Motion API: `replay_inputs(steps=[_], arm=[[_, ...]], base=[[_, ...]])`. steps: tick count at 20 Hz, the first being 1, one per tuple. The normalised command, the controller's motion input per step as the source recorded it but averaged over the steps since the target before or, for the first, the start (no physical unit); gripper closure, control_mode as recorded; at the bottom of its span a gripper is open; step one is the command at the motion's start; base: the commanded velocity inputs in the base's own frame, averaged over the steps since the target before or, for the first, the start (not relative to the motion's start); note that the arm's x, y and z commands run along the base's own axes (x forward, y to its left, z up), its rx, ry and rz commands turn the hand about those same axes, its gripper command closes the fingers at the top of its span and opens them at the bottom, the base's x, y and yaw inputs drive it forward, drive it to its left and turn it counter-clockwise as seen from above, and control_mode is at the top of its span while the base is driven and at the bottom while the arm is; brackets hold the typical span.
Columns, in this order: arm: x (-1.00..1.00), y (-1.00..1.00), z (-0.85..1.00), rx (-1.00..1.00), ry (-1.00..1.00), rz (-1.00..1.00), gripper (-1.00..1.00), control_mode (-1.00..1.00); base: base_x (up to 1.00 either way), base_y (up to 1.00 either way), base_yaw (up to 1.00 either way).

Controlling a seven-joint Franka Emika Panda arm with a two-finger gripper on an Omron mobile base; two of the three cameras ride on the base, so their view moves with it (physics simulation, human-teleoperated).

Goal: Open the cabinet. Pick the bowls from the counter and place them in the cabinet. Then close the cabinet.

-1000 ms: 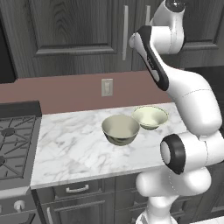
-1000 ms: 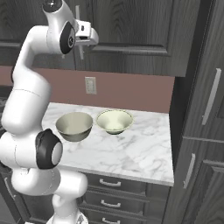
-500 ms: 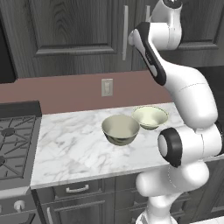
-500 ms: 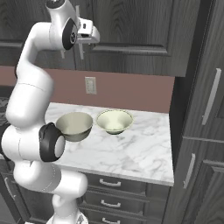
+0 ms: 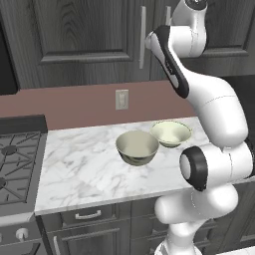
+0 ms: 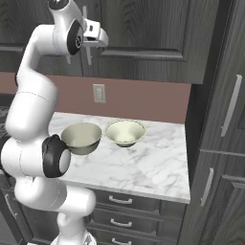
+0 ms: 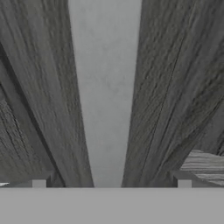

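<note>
Silver bar handle centred between open end effector fingers

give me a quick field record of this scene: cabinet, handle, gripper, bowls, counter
cabinet: both doors shut
handle: silver bar, close ahead between the fingertips in the hand view
gripper: open, raised at the handle, holding nothing
larger bowl: upright on counter
shallower bowl: upright, just right of the larger bowl
counter: white marble

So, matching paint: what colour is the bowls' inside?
Pale cream-green; the bowls show best in the left base view.
</note>
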Motion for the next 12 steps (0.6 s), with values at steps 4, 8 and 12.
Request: replay_inputs(steps=[4, 8, 12], arm=[[0.28, 0.08, -0.23, 0.00, -0.38, 0.03, -1.00, -1.00], [0.29, 0.06, -0.33, 0.00, -0.46, 0.07, -1.00, -1.00], [0.64, 0.01, -0.20, 0.08, -0.23, 0.02, -1.00, -1.00]], base=[[0.00, 0.00, 0.00], [0.00, 0.00, 0.00], [0.00, 0.00, 0.00]])
